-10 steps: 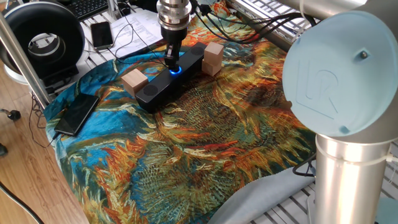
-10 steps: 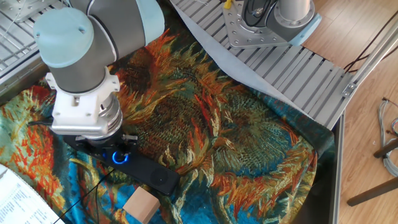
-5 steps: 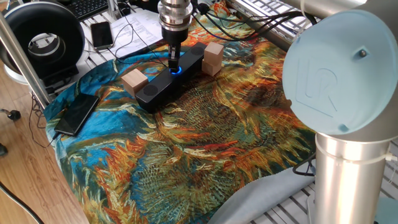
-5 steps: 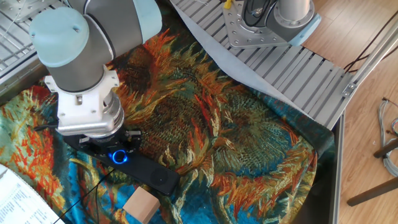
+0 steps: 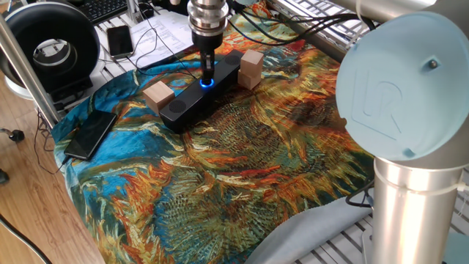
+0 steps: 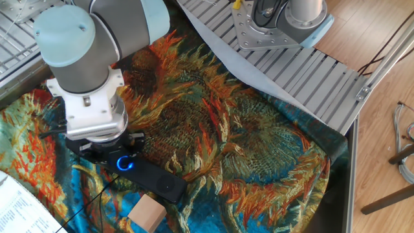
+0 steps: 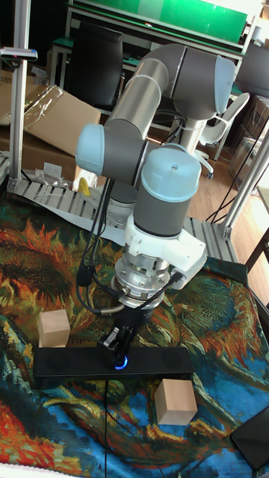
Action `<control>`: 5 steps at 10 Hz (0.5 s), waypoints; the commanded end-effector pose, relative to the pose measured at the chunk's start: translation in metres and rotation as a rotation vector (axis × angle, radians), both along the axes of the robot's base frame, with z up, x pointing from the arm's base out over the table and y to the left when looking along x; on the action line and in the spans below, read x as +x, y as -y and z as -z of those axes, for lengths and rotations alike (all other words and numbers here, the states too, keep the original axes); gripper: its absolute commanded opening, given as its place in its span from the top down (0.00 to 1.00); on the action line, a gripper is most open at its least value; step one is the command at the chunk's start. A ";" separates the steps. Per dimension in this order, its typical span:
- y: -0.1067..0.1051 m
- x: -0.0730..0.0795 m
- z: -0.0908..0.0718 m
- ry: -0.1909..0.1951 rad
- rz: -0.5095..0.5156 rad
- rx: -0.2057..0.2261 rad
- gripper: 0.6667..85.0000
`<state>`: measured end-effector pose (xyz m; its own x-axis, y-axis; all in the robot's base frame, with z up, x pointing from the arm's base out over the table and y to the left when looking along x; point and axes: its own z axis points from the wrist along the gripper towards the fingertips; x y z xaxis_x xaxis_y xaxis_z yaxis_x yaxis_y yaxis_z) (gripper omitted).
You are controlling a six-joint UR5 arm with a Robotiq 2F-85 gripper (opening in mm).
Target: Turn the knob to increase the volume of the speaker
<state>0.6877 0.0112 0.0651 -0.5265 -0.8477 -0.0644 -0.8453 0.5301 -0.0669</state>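
Observation:
The speaker (image 5: 183,103) is a long black bar lying diagonally on the sunflower cloth, also seen in the other fixed view (image 6: 158,182) and in the tall view (image 7: 67,363). Its knob (image 5: 207,83) glows blue mid-top and shows again at the knob (image 6: 124,164) and the knob (image 7: 119,365). My gripper (image 5: 207,72) points straight down onto the knob, fingers closed narrowly around it. In the tall view the gripper (image 7: 119,348) touches the dial from above. The wrist hides most of the gripper (image 6: 121,154) in the other fixed view.
Three pale wooden blocks (image 5: 157,94) (image 5: 251,67) flank the speaker, one on one long side and two stacked on the other. A flat black phone (image 5: 90,134) lies at the cloth's left edge. A round black fan (image 5: 51,44) and cables stand behind. My arm's big joint (image 5: 399,81) fills the right foreground.
The wrist and fingers have rotated about the vertical axis while staying on the knob. The speaker and the blocks have not shifted.

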 end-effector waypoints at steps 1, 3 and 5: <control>-0.001 0.004 -0.001 0.019 -0.100 -0.001 0.48; -0.011 0.001 0.001 0.013 -0.148 0.033 0.48; -0.017 -0.004 0.008 0.018 -0.216 0.056 0.48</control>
